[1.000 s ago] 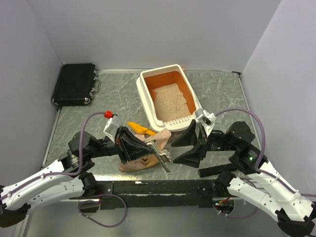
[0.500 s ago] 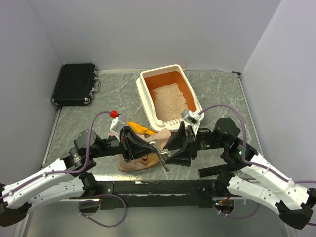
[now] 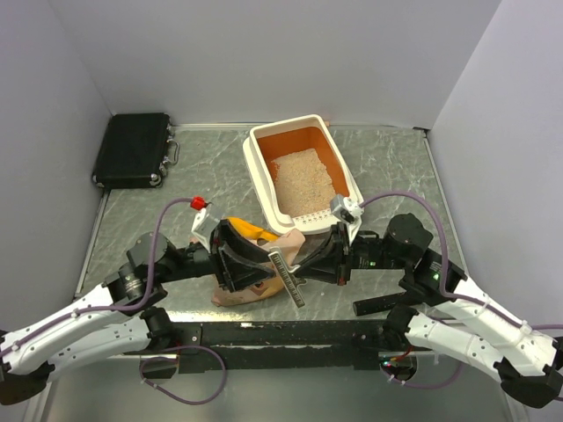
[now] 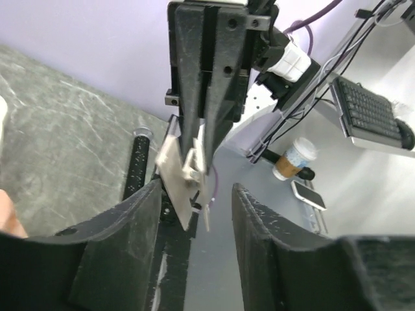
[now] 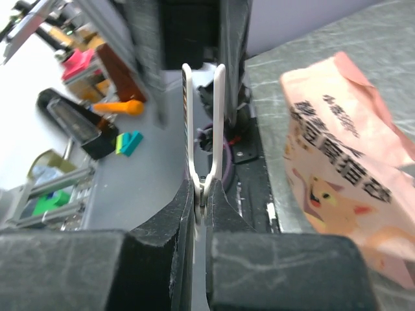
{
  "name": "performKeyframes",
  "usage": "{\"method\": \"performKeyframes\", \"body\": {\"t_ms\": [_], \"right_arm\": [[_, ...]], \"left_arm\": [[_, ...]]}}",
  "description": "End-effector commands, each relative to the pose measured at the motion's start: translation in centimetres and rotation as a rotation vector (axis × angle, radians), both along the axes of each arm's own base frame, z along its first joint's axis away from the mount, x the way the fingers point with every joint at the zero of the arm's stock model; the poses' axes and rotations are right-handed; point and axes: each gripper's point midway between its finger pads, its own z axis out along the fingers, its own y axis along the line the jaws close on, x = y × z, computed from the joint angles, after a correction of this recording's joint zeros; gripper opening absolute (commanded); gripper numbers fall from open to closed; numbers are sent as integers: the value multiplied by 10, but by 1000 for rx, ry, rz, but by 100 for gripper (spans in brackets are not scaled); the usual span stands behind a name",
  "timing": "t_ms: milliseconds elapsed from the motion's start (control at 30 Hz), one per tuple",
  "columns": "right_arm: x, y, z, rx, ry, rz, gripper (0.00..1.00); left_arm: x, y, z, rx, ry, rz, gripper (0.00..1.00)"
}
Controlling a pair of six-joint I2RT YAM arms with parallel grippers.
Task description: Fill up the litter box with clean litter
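Observation:
The litter box point(image 3: 260, 176), cream outside and orange inside, stands at the back centre with pale beige clean litter point(image 3: 302, 182) spread in it. In front of it lies a peach-pink bag point(image 3: 251, 288) with a yellow scoop point(image 3: 249, 229) beside it. Over the bag, a long white clip point(image 3: 288, 280) is held by my right gripper point(image 3: 297, 264), shut on its hinged end point(image 5: 202, 188). My left gripper point(image 3: 266, 261) faces it with its jaws open on either side of the clip's tip point(image 4: 185, 176), not touching it.
A black case point(image 3: 132, 149) lies at the back left corner. The printed bag point(image 5: 343, 175) fills the right of the right wrist view. White walls close in the marbled table point(image 3: 396, 167) on three sides.
My right gripper moved left to the clip and shut on it. My left gripper, which was shut on the clip, opened its jaws.

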Motion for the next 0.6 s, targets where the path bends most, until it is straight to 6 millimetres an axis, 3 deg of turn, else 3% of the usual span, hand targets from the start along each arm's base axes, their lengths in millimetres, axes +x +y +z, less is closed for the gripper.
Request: {"method": "performKeyframes", "body": {"t_ms": [0, 133, 267, 300, 367, 400, 433, 567], "right_arm": [[5, -6, 11, 27, -39, -55, 0], [10, -8, 14, 22, -61, -88, 0], [16, -13, 17, -17, -121, -119, 0], [21, -14, 12, -46, -124, -140, 0], [28, -14, 13, -61, -173, -144, 0], [30, -13, 14, -60, -188, -142, 0], [34, -11, 15, -56, -205, -143, 0], [51, -14, 28, -18, -272, -161, 0]], "left_arm": [[-9, 18, 41, -88, -105, 12, 53], [5, 22, 25, -13, -102, 95, 55], [26, 29, -3, 124, -96, 211, 56], [33, 34, -18, 189, -76, 253, 56], [57, 45, -28, 257, -82, 391, 53], [60, 50, -45, 338, -68, 413, 53], [75, 59, -47, 372, -72, 507, 53], [86, 64, -67, 501, -125, 541, 54]]}}
